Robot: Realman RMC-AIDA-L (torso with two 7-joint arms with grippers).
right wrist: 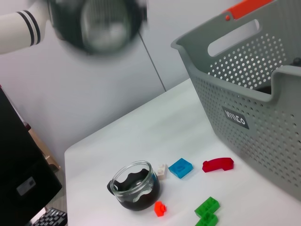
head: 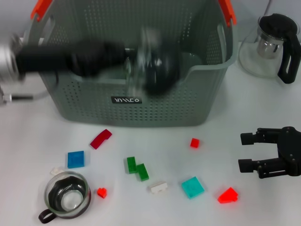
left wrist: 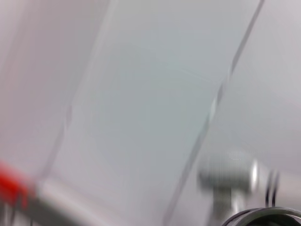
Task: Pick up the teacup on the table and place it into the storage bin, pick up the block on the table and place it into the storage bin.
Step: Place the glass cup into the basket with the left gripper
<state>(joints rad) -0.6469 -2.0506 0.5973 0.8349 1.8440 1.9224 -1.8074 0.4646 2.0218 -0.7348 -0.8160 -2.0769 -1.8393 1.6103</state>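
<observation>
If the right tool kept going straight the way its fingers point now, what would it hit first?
The right tool, open, points toward the robot's left across the table. The small red block lies roughly in that line; whether the fingers would pass above it is unclear.

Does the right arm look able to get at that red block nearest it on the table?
Probably yes. The right gripper hangs open beside the red block, with bare table between them and nothing on top. The left gripper is over the grey basket.
</observation>
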